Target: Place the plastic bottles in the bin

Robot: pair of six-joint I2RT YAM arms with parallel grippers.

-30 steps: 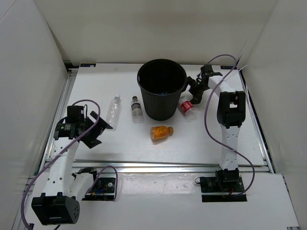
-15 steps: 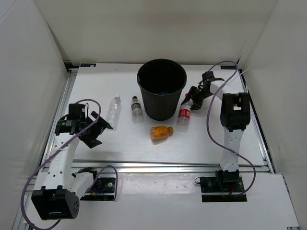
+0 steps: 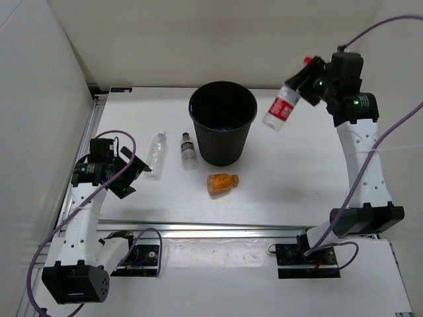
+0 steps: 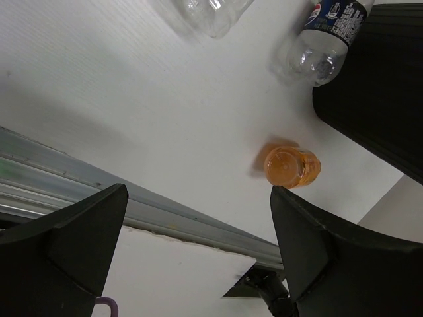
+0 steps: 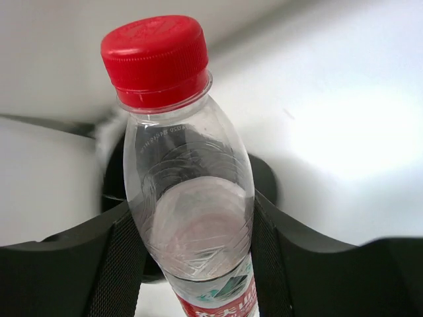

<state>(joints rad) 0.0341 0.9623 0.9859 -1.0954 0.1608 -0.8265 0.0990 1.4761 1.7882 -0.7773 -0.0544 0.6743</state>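
Observation:
The round black bin (image 3: 198, 99) stands at the back middle of the table. My right gripper (image 3: 301, 84) is raised to the right of its rim, shut on the red-capped bottle (image 3: 279, 109), which hangs tilted in the air. In the right wrist view that bottle (image 5: 188, 198) sits squeezed between both pads (image 5: 125, 264). On the table lie a clear white-capped bottle (image 3: 156, 150), a small black-capped bottle (image 3: 188, 149) and a stubby orange bottle (image 3: 222, 182). My left gripper (image 3: 135, 173) is open and empty near the white-capped bottle.
The left wrist view shows the orange bottle (image 4: 291, 165), the dark-labelled bottle (image 4: 324, 33), the bin's wall (image 4: 377, 86) and the metal rail (image 4: 165, 211) at the table's front edge. White walls enclose the table on three sides.
My right gripper shut on the red-capped bottle lying beside the bin and lifted it high, up and to the right. The left arm shifted only slightly.

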